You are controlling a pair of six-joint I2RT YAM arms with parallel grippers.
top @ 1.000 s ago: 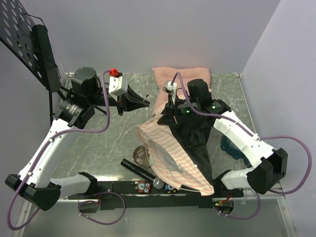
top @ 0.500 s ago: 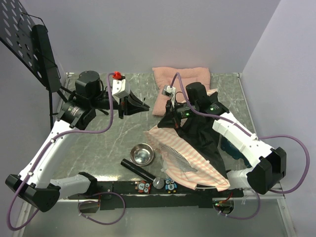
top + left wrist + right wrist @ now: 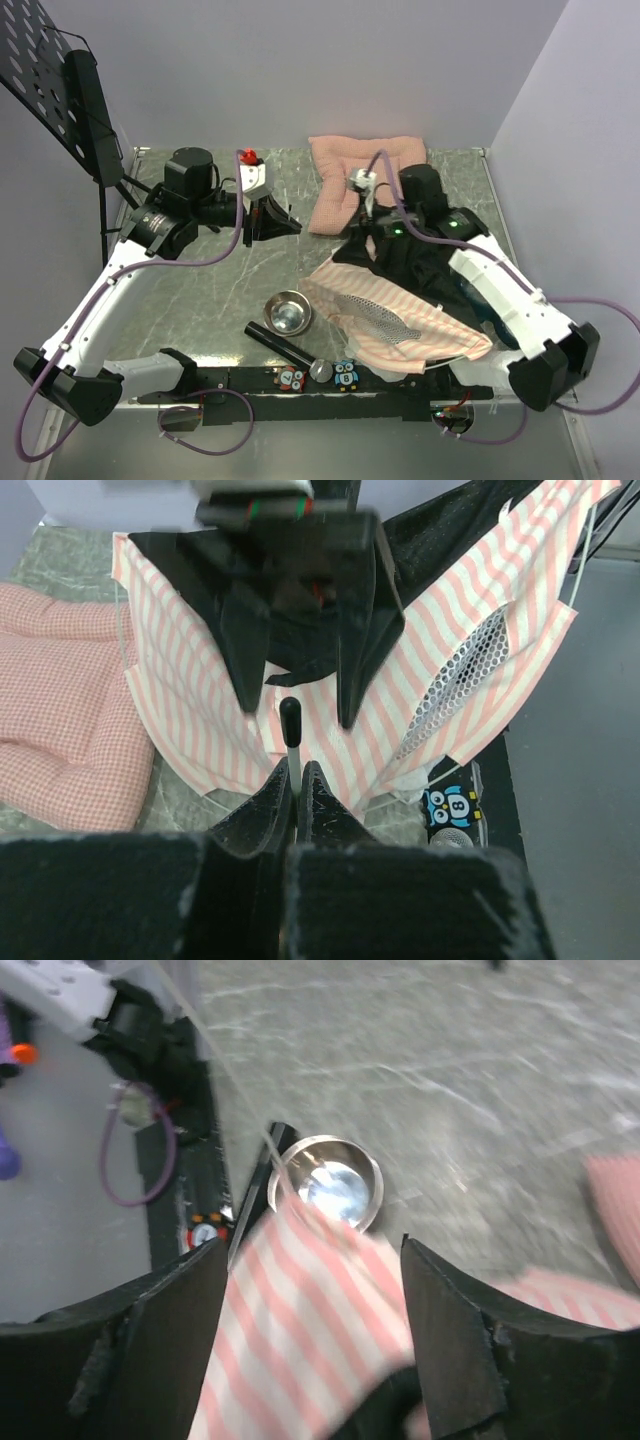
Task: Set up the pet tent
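The left gripper (image 3: 296,780) has its jaws drawn almost together, and a thin white pole (image 3: 291,742) with a black tip seems to be nipped between them. It hangs over the middle of the table (image 3: 200,290), pointing right at the fabric. That placement probably keeps the pole end steady and aimed where it must be fed in. The right gripper (image 3: 315,1243) stands with its jaws wide apart and striped cloth and black lining bunched between them. Whether it truly clamps the cloth cannot be told. It sits at the far end of the pet tent (image 3: 400,320), which rises there into a peak. The lift likely lets the cloth hang free so the floor and the pole ends come into reach.

From that peak the tent slumps toward the near right of the table, mesh panel facing up, and it has no standing shape yet. A pink cushion (image 3: 340,170) lies at the far edge just beyond it. A small steel bowl (image 3: 287,312) sits just left of the tent's near edge, close enough to be knocked if the cloth swings
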